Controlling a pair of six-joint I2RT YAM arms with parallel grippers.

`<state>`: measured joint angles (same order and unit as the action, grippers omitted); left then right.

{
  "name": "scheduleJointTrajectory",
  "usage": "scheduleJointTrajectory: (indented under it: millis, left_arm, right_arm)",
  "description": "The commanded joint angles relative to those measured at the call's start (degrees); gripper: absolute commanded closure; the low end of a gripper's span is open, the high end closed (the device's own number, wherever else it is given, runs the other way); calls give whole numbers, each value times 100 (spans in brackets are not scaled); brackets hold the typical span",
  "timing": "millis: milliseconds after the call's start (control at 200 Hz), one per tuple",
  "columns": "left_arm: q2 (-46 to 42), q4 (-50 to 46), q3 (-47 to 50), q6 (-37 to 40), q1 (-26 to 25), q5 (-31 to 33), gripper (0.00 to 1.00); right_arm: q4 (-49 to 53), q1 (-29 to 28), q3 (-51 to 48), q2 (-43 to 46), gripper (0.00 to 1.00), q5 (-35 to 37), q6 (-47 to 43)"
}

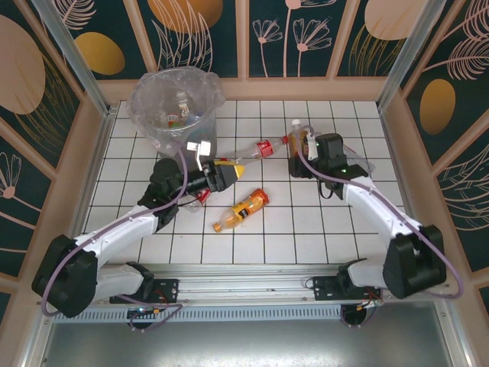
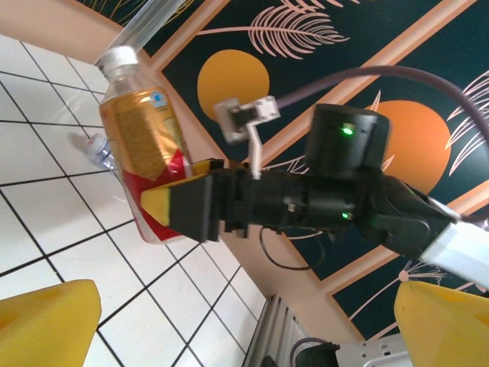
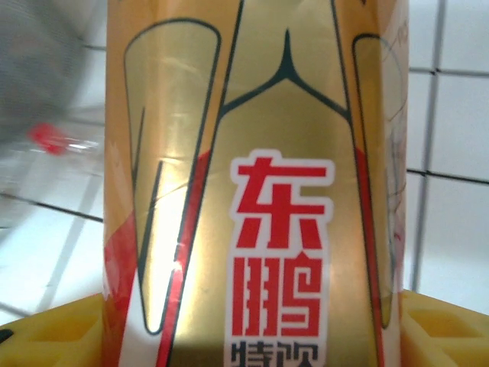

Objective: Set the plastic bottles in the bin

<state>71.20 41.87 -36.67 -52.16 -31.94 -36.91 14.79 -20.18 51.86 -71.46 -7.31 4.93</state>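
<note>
Bright even overhead light, faint shadows, blurred close-up edges

We can read red 东鹏 on the gold bottle [image 3: 267, 115], with darker 特饮 cut off just below.

Gold-labelled bottle [image 2: 141, 138] is held off the table — orange bottle [image 1: 241, 209] lies flat — bin [image 1: 141, 115] holds more bottles [image 1: 181, 105].

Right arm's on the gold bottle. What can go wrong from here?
1. The right gripper grips the gold-labelled bottle low on its body, so it may tip or slip when carried.
2. The bin sits far left with the open left gripper in between: collision risk on the carry.
3. The red-capped clear bottle lies close by and could get knocked.
</note>
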Motion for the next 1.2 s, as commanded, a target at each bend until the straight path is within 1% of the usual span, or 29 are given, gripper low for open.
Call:
scheduleJointTrajectory:
  millis: [0,120,270,410,585,676,786,946,1036,1196]
  left_arm:
    - [142,364,-375,-286,-31,79,1]
    - [325,106,-660,-297,-31,85,2]
    - [513,269,-919,-182,-57,-227,2]
    - [605,260,-1084,6,-61,-392,2]
    - [722,504,-1138,86,-136,-659,1]
    - [751,627,-1167,184,-184,-802,1]
    - [782,676,-1259,300,-238,-819,1]
    - [948,1081,-1362,190,-329,-935,2]
    - [1017,1302,-1406,89,-361,-993,4]
    - [1133,1862,-1473,-247,-391,-1200,12]
  right_arm:
    - [-473,-166,-169,507,41,-912,366]
    - [-693,-266,-272,865,41,-1702,481]
    - [-1018,-351,-423,1087,40,-2859,733]
    - [-1360,-456,-558,1281,40,-3311,1006]
    - [-1957,-464,-696,1354,40,-4247,1452]
    - [-2282,-460,-762,1395,40,-4427,1752]
    - [-2774,-482,-858,1472,40,-4684,2108]
    - [-3318,-517,-1002,1526,40,-4968,2549]
    - [-3506,-586,-1037,1491,40,-5092,2673]
    - [-3596,-648,-1105,1463,40,-5113,2716]
